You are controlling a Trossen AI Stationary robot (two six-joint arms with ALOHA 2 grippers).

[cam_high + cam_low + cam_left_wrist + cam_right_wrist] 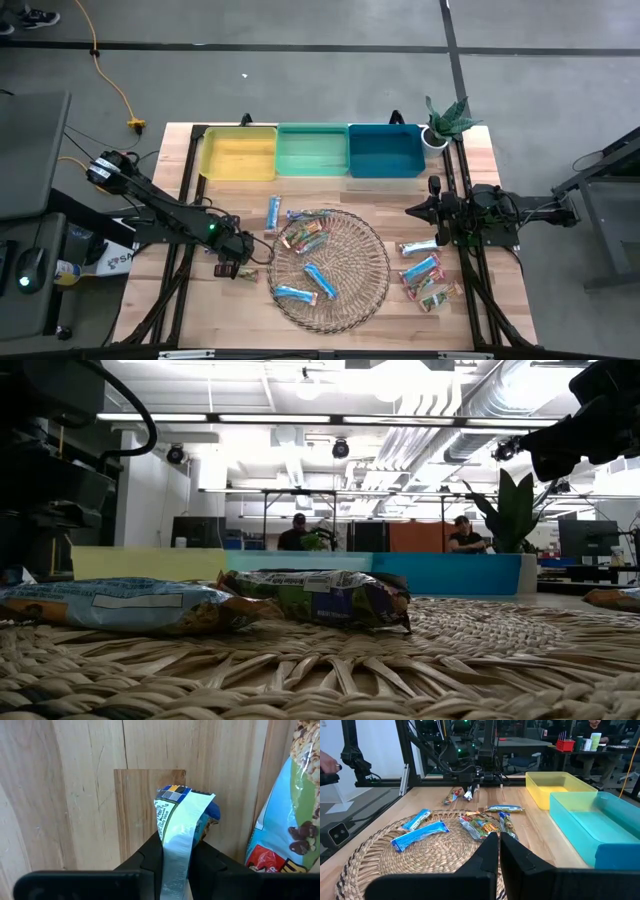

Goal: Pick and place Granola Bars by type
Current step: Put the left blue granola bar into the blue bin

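The granola bars lie scattered. Blue ones [320, 282] and multicoloured ones [305, 235] rest flat on the round wicker tray [370, 300]. Two bars [272, 212] lie on the wood beyond the tray, and several more [420, 270] lie to its right. My left gripper [237, 262] is low over the table just left of the tray, shut on a silvery-blue bar [177, 830]. A multicoloured bar [290, 820] lies flat beside it. My right gripper [499, 845] is shut on nothing and waits above the table's right side [440, 215]. My left gripper pinches the silvery-blue bar between its two fingers [150, 857], which lie on the flat faces of the wrapper [175, 860] and come from above. The bar stands on edge, its sealed end [172, 795] sticking out past the fingertips. I cannot tell whether that end touches the wood.
Yellow bin [240, 152], green bin [312, 150] and blue bin [385, 150] stand in a row along the far edge. A small potted plant [445, 122] sits at the far right corner. Bare wood shows left of the tray [170, 290]. People sit in the room behind [462, 535].
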